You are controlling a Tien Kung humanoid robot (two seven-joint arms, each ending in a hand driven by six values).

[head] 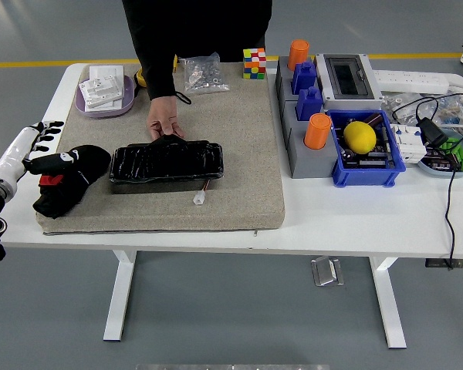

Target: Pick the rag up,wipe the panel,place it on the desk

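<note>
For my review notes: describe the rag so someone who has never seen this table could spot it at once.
Start at the grey mat covering the left half of the white table. At its near left corner, left of the glossy black panel, lies the rag. It is a crumpled black cloth with red and white patches, the only soft thing there.

I am working in what looks like a lab or industrial test hall: my white table (347, 223) stands on a smooth grey floor (239, 308) crossed by a yellow line (54, 63). Toward the table's right edge sit a blue parts bin (363, 171), a grey breaker box (349, 77), a power strip (409, 79) and tangled cables (447, 131).
</note>
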